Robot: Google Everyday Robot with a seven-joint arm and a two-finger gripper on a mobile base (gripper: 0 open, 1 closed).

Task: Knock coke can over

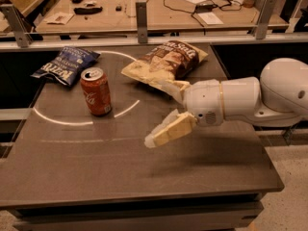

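Two fingers (174, 129) of the tool (158, 110) gape wide, holding nothing (coke can (96, 91) stands apart, upright).

Hand (158, 112) mid-table, bare tabletop (96, 167) between it and coke can (96, 91), chip bag (168, 61) behind.

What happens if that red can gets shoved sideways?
The can stands upright, tall and narrow, so a push near its top probably tips it. Its round side suggests it may then roll on the flat table. The tool, open, hangs apart from it, by the brown chip bag.
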